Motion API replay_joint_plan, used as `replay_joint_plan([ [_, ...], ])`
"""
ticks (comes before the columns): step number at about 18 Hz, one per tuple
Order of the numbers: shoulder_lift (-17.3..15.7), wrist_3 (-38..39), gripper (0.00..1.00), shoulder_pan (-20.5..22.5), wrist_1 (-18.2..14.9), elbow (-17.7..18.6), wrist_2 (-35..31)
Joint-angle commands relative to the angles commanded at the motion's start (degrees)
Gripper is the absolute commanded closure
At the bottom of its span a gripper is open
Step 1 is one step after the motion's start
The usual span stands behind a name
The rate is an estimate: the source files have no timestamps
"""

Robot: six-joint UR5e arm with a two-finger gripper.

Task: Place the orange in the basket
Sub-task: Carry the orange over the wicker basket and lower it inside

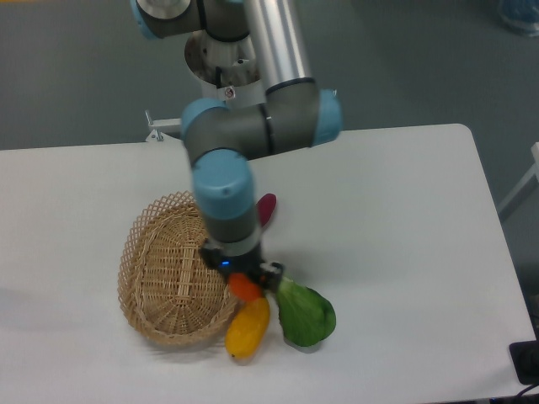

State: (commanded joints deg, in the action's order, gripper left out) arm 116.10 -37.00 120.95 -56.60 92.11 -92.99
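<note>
The pincer pinches the orange just beside the basket rim, above the yellow fruit, apparently so the arm can carry it over the wicker.

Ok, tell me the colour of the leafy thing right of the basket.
Green: the leafy vegetable, clearest in the fixed camera view.

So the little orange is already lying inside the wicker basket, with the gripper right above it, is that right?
Not quite. In the camera view the orange is outside the basket, just past its right rim beside the yellow fruit. The gripper is indeed right above it.
</note>
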Motion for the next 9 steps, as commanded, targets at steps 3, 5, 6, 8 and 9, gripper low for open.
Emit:
replay_joint_plan([
  [3, 1.67, 0.09, 0.53, -3.35, 1.57, 0.18, -0.09],
  [5, 2.9, 0.09, 0.49, -5.28, 4.03, 0.09, -0.09],
  [6, 3.34, 0.17, 0.46, -5.9, 4.48, 0.0, -0.09],
  [8, 3.96, 1.49, 0.35, -7.13, 4.74, -0.53, 0.0],
  [9, 3.96, 3.06, 0.2, -7.31, 5.79, -0.61, 0.0],
])
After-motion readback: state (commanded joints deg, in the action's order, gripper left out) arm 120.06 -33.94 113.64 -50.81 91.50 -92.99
